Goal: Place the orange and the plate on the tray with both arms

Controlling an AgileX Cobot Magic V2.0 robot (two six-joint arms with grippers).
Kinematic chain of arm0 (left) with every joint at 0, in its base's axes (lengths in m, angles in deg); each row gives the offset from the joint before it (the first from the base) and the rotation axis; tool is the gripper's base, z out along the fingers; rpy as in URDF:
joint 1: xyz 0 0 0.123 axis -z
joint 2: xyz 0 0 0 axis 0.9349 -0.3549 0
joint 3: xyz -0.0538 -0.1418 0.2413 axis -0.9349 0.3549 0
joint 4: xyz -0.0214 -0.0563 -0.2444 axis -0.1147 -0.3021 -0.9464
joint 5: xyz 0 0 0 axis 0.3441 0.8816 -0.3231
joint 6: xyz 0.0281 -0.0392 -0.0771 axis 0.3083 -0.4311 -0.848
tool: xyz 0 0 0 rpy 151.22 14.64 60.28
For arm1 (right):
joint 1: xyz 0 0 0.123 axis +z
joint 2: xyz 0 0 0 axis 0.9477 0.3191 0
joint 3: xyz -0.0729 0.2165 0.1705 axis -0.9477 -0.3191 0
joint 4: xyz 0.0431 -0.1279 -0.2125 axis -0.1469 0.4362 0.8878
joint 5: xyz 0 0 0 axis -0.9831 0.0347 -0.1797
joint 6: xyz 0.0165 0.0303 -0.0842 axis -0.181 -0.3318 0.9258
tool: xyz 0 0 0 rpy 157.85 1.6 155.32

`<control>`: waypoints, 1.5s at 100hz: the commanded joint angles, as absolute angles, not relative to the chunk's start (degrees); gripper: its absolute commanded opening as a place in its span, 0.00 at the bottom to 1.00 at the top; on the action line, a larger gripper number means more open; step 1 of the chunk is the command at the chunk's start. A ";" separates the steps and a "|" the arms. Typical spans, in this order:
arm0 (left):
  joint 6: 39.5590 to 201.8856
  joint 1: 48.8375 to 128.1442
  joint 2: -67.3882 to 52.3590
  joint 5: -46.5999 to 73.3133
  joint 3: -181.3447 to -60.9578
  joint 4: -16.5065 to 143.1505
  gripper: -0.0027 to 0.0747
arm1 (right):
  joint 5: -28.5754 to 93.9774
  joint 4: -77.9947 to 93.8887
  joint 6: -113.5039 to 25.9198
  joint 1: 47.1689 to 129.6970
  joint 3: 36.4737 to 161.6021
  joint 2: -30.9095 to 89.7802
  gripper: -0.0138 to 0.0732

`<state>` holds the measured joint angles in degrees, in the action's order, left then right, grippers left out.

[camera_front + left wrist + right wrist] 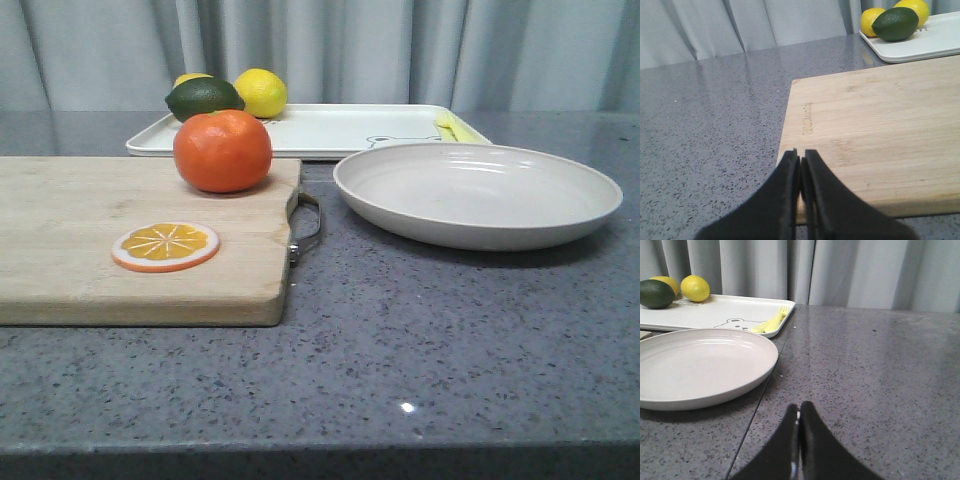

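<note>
While the orange (222, 150) sits on the cutting board (100, 240) at centre left of the front view, the plate (478, 192) is seen at right, the tray (330, 130) behind. Left wrist view: left end effector (800, 167) clenched, empty, over the board edge. Right wrist view: right end effector (799, 417) clenched, empty, near the plate.

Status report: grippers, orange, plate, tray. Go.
Left gripper and right gripper shut, empty. Orange on cutting board, plate on counter. Tray holds lemons, lime, yellow cutlery.
</note>
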<state>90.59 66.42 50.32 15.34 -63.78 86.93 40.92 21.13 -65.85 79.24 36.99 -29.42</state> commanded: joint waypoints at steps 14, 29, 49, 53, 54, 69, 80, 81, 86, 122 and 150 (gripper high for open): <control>89.95 66.46 52.19 19.89 -63.32 86.78 0.01 | 45.63 21.64 -65.85 79.01 37.33 -30.50 0.08; 89.95 66.46 52.19 19.89 -63.32 86.78 0.01 | 45.63 21.64 -65.85 79.01 37.33 -30.50 0.08; 89.95 66.46 52.19 19.89 -63.32 86.78 0.01 | 45.63 21.64 -65.85 79.01 37.33 -30.50 0.08; 89.95 66.46 52.19 19.89 -63.32 86.78 0.01 | 45.63 21.64 -65.85 79.01 37.33 -30.50 0.08; 89.95 66.46 52.19 19.89 -63.32 86.78 0.01 | 45.63 21.64 -65.85 79.01 37.33 -30.50 0.08; 89.95 66.46 52.19 19.89 -63.32 86.78 0.01 | 45.63 21.64 -65.85 79.01 37.33 -30.50 0.08; 89.95 66.46 52.19 20.48 -63.32 86.78 0.01 | 46.04 21.64 -65.85 79.01 37.33 -30.50 0.08; 89.95 66.46 52.19 20.66 -63.32 86.78 0.01 | 46.28 21.64 -65.85 79.01 37.33 -30.50 0.08; 89.95 66.46 52.19 21.32 -63.32 86.78 0.01 | 47.59 21.64 -65.85 79.01 37.33 -30.50 0.08; 89.95 66.46 52.19 20.60 -67.67 75.92 0.01 | 47.11 22.58 -65.85 79.01 43.88 -30.37 0.08; 90.59 66.46 48.94 3.47 -83.87 74.28 0.01 | 23.01 22.98 -65.85 79.01 58.83 -24.34 0.08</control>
<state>90.59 66.42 50.32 4.46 -78.27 75.79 26.15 22.04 -65.85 79.24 52.99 -27.96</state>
